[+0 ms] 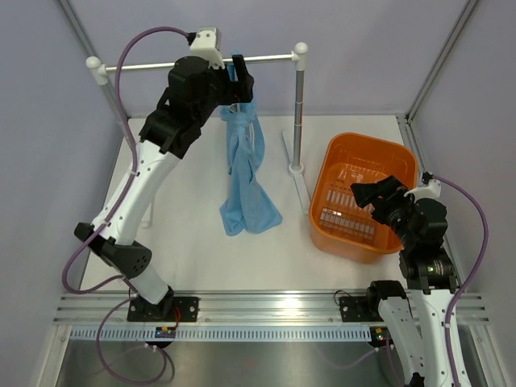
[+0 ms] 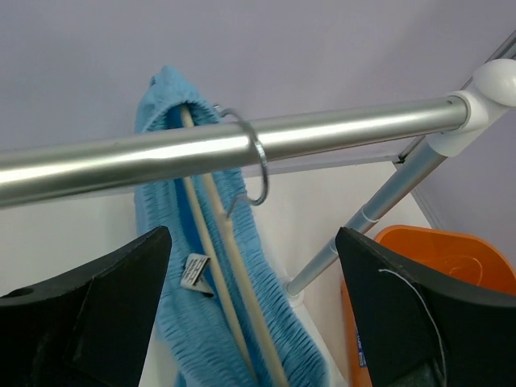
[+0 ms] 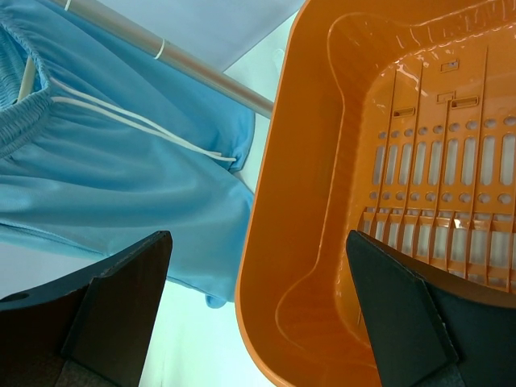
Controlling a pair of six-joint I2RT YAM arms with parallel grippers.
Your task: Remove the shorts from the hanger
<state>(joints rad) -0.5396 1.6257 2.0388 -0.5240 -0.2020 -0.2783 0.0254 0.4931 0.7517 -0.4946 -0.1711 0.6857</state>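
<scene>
The light-blue shorts (image 1: 246, 181) hang from the silver rail (image 1: 266, 58) and trail down onto the table. In the left wrist view the cream hanger (image 2: 222, 242) runs through the shorts' gathered waistband (image 2: 173, 242), and its metal hook (image 2: 256, 161) loops over the rail (image 2: 161, 157). My left gripper (image 1: 240, 76) is open at the rail, just above the hanger's top, with its jaws either side of hook and waistband (image 2: 251, 278). My right gripper (image 1: 372, 193) is open and empty over the orange basket. The right wrist view shows the shorts (image 3: 113, 177) with the white drawstring (image 3: 137, 121).
An orange slatted basket (image 1: 332, 153) stands at the right, beside the rail's upright post (image 1: 299, 113) and its foot. It fills the right half of the right wrist view (image 3: 290, 242). Grey walls close the back and sides. A metal rail runs along the table's near edge (image 1: 266, 310).
</scene>
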